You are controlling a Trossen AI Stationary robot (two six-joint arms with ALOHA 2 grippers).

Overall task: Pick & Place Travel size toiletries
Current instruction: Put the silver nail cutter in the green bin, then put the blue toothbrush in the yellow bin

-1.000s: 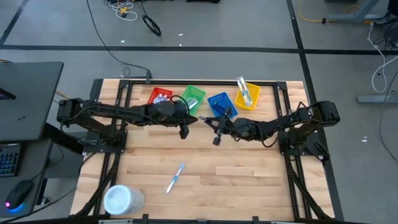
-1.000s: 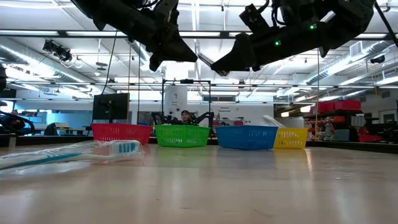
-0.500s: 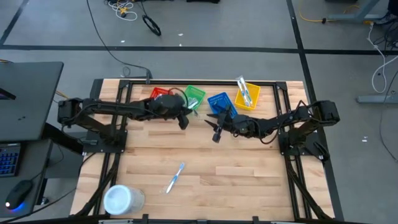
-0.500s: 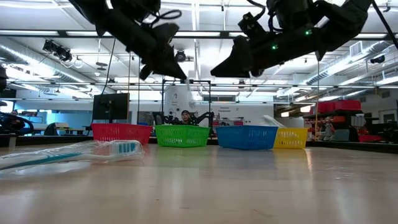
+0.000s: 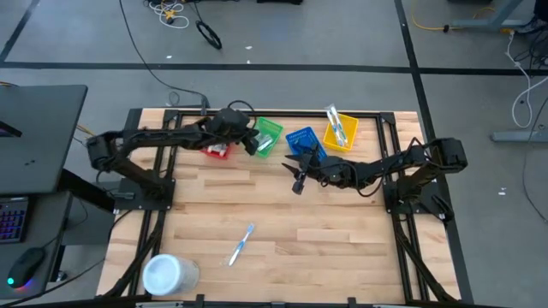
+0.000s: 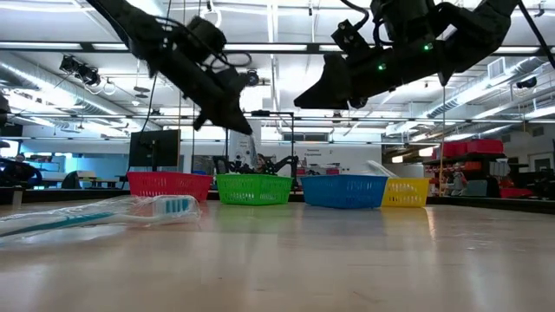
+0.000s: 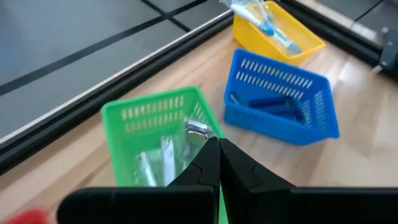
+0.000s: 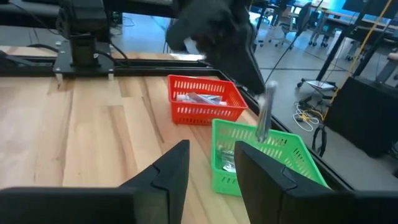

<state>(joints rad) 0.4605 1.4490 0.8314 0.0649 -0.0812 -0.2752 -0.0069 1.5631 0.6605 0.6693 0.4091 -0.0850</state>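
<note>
My left gripper (image 5: 254,145) hovers at the green basket's (image 5: 269,133) near-left rim, shut on a slim silvery-white toiletry (image 8: 265,109). The item hangs over the basket, which holds similar pale items (image 7: 158,163). My right gripper (image 5: 296,181) stands open and empty above the table, in front of the blue basket (image 5: 301,141). A blue-and-white toothbrush (image 5: 241,244) lies flat on the wood nearer the front. The red basket (image 5: 217,151) is partly hidden under my left arm. My left gripper pinches the slim toiletry by its upper end (image 7: 198,129) at the very tips of its two fingers. The fingers slant down toward the right. The item hangs below them (image 8: 264,121), lifted clear above the green basket's inside.
Four baskets line the far edge: red, green, blue and yellow (image 5: 340,133), the yellow one holding toothbrushes (image 7: 267,22) and the blue one dark blue items (image 7: 273,107). A big white round tub (image 5: 167,274) stands at the near left corner. Bare wood lies mid-table.
My left gripper has swung away from my right gripper toward the table's far edge and a little down, staying shut on the item, and now hangs over the green basket. My right gripper has stayed roughly where it was.
</note>
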